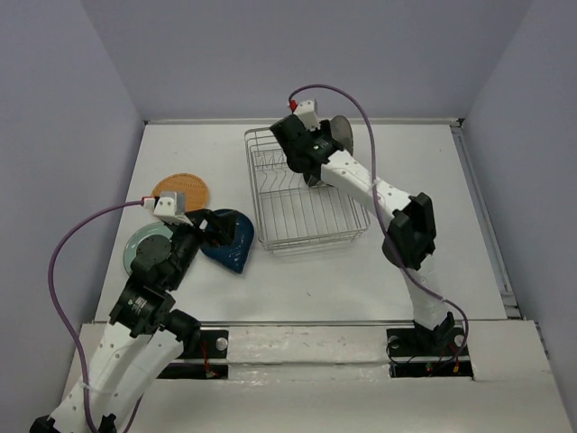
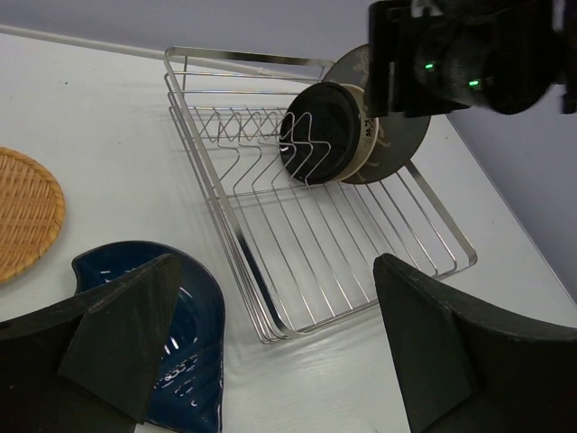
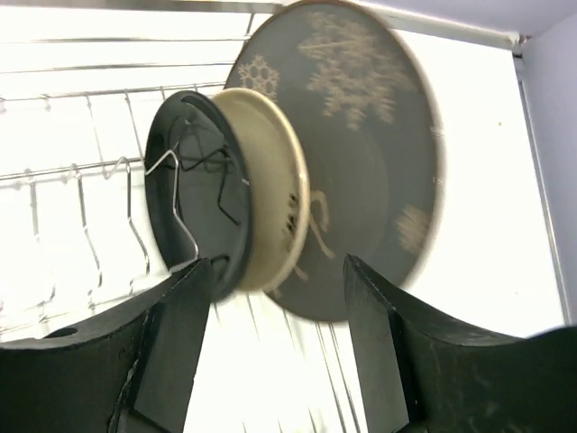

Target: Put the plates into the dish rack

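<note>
Left of dish rack (image 2: 334,253) | we note dark blue plate (image 2: 194,334) flat on counter (image 2: 108,117), just under left tool (image 2: 275,361), released wide, nearer arm | right tool (image 3: 270,361) parted by racked plates (image 3: 270,198)

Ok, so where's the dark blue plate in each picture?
Top external: the dark blue plate lies left of centre on the table, just left of the dish rack.
Left wrist: it is at the bottom left, with the rack to its right.
Right wrist: not in it.
Shared landmark: the dish rack shows in all three views; in the right wrist view its wires are on the left.
</note>
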You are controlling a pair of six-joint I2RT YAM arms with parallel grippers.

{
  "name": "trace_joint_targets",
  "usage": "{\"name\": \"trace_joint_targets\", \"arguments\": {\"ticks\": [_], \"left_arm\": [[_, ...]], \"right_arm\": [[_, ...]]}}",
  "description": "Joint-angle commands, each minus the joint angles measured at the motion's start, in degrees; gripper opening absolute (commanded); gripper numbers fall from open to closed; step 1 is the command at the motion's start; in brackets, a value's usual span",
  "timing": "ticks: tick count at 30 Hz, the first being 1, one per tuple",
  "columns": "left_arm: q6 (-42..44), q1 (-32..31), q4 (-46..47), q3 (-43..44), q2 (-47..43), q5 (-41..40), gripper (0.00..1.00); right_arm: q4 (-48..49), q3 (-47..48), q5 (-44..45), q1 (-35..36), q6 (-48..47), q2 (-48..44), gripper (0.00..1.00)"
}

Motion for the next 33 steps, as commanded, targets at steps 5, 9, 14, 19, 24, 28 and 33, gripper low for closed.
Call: {"name": "trace_joint_targets", "arguments": {"ticks": [5,9,14,19,24,28,33], "left_arm": [[-0.6,1.3,2.8,2.3,0.6,-1.0,0.99],[-0.7,1.6,2.7,2.3,0.1,-3.4,0.99],[-0.6,1.7,2.5,2.2,-0.5,-5.2,0.99],[-0.8,1.9,2.8,2.0,-0.9,-5.9,0.99],[-0.8,2.3,3.0,1.9,-1.0,-5.7,0.99],[-0.8,2.5,3.0,1.9,-1.2,-5.6,0.99],[-0.7,2.6,3.3,1.9,-1.9,-4.6,0.99]], "right_arm": [[31.5,-31.9,-14.4,10.3,15.2,-32.9,0.65],[52.2,-60.2,-14.6,21.8,30.8,-42.2,0.59],[65.8,-76.9,-8.5,32.6,47.3,-44.9,0.44],[67.1,-80.5,0.8,42.0,59.7,-38.0,0.37],[84.9,-81.5,-4.1,43.4,59.4,-25.9,0.51],[98.0,-79.9,-3.4,43.4,53.9,-19.6,0.6],[99.3,-76.3,-4.8,40.6,53.0,-14.8,0.6]]}}
